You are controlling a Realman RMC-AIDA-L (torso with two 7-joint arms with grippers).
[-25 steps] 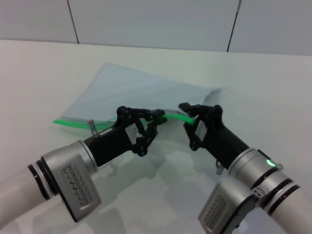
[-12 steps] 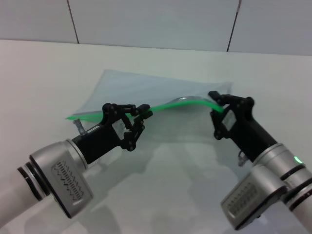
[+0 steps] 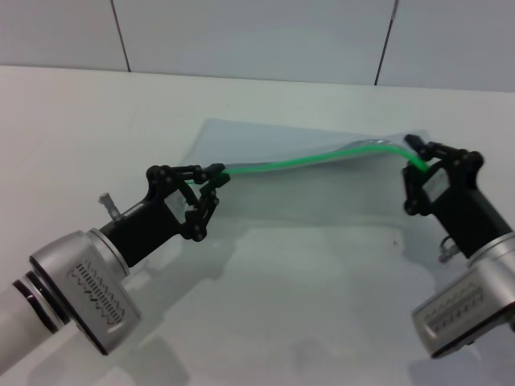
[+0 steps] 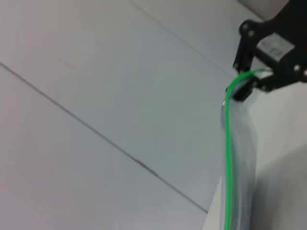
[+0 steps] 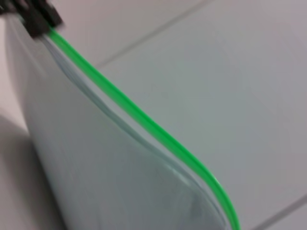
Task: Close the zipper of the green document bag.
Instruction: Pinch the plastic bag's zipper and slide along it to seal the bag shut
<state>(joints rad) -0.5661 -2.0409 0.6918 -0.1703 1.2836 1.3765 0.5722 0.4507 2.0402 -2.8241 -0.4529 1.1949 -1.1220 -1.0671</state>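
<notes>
The green document bag (image 3: 322, 197) is a pale blue-grey pouch held up off the white table, hanging between my two grippers. The zipper (image 3: 306, 160) is a bright green strip along its upper edge, running from one gripper to the other. My left gripper (image 3: 215, 178) is shut on the bag's left end of that edge. My right gripper (image 3: 416, 158) is shut on the zipper's right end. The slider is hidden. The left wrist view shows the zipper (image 4: 227, 163) leading to the far right gripper (image 4: 249, 86). The right wrist view looks along the zipper (image 5: 144, 120) and the bag (image 5: 96, 172).
The white table (image 3: 265, 322) spreads under and in front of the bag. A tiled wall (image 3: 241, 40) rises behind it.
The grippers have moved apart. The right one pulled the green strip rightward by its end, the left one drew back leftward, and the bag now hangs stretched between them.
</notes>
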